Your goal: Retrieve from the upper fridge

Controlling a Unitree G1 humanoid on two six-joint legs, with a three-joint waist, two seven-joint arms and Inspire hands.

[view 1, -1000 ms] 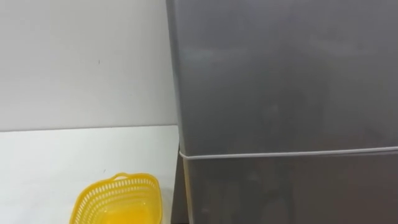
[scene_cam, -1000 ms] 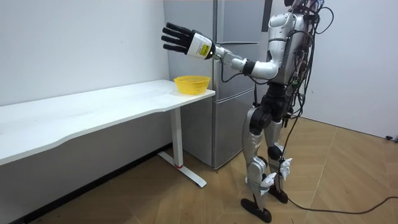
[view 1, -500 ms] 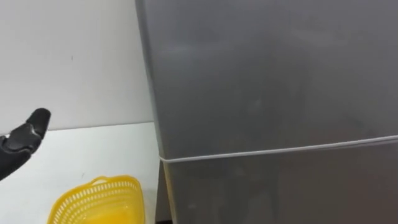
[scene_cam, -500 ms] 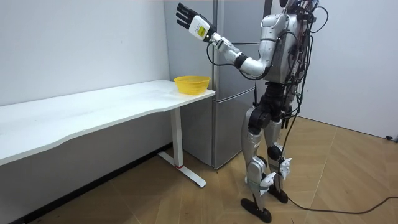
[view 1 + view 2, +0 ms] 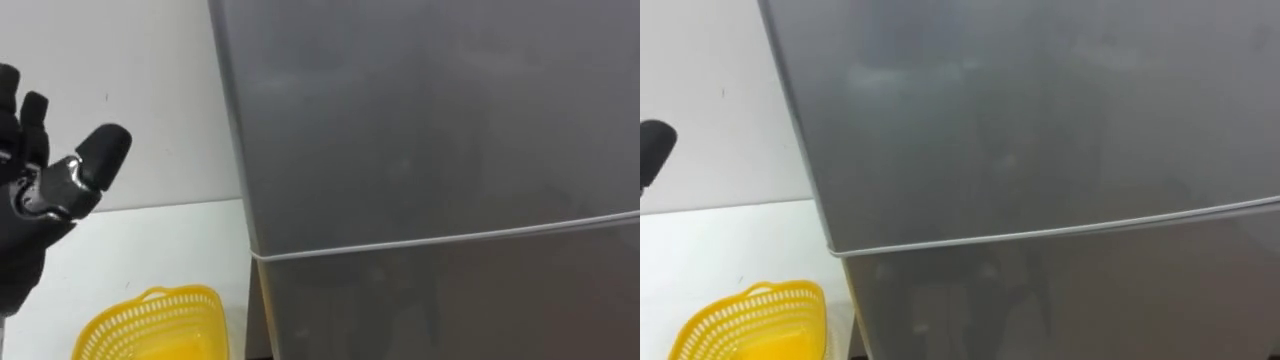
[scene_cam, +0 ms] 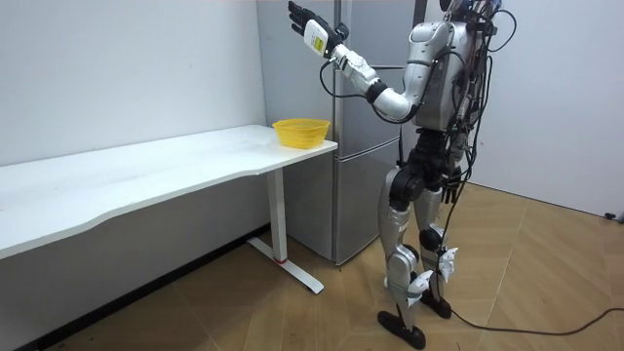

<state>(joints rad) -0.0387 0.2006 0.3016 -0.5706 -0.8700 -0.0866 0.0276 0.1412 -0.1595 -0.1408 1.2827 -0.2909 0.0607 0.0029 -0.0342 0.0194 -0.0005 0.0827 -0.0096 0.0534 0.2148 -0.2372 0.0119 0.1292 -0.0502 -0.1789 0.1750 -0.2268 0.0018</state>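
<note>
The grey fridge stands right before me with both doors closed. Its upper door (image 5: 430, 120) meets the lower door (image 5: 450, 300) at a thin light seam. My left hand (image 5: 35, 215), black, is raised with its fingers spread and open, to the left of the upper door's left edge and not touching it. One fingertip of that hand (image 5: 652, 148) shows at the edge of the right eye view. In the room view I stand upright facing the fridge (image 6: 366, 127), with the left hand (image 6: 310, 21) held high near the top of the upper door. Nothing is in the hand.
A yellow plastic basket (image 5: 150, 325) sits on the end of the white table (image 6: 146, 175) beside the fridge, below my raised hand. A white wall runs behind the table. Wooden floor lies around me.
My left arm has swung up and towards the fridge, so the hand has risen into the left eye view. The head camera has turned slightly to the right.
</note>
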